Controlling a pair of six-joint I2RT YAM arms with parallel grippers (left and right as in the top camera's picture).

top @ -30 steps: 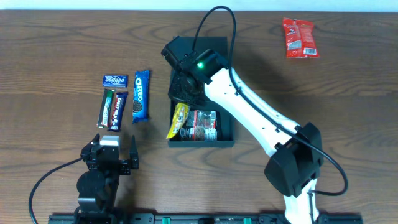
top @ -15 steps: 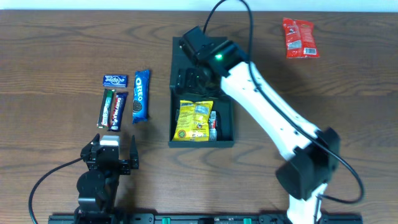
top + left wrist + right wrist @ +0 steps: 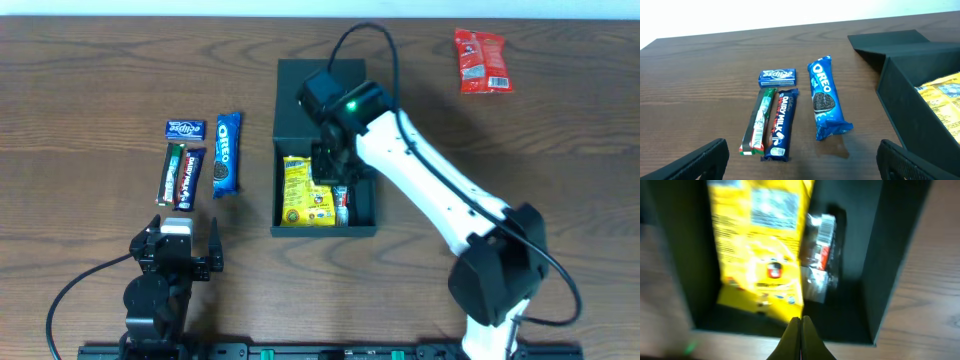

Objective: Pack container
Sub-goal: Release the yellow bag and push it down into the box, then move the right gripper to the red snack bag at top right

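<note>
— Where is the dark teal-black matte cardboard box (image 3: pixel 322 231)?
— Mid-table, with its flap lid (image 3: pixel 320 100) laid open toward the far side. A yellow crinkly snack packet (image 3: pixel 308 190) lies inside, and red-and-silver wrapped packets (image 3: pixel 343 200) touch its right edge.
— And the arms?
— The right gripper (image 3: pixel 801 325) hangs over the box's interior, fingers pinched together on nothing. The left gripper (image 3: pixel 182 242) sits at the near left, fingers spread wide and empty.
— What might go wrong?
— I'd worry about the yellow packet. If it rides up on its neighbours it could stand proud and foul the lid, and pinched fingers dropping onto it would only crush it. The glossy blue Oreo packet (image 3: pixel 824 97), purple Dairy Milk bar (image 3: pixel 778 122), green-and-red bar (image 3: pixel 759 120) and small blue Eclipse box (image 3: pixel 777 76) lie left of the box, and slick wrappers may slip. The red snack packet (image 3: pixel 482 60) at the far right looks a long reach.
— The surface?
— A dark brown wood-grain table (image 3: pixel 90 90), flat, with a pale wall (image 3: pixel 740 15) beyond its far edge.
</note>
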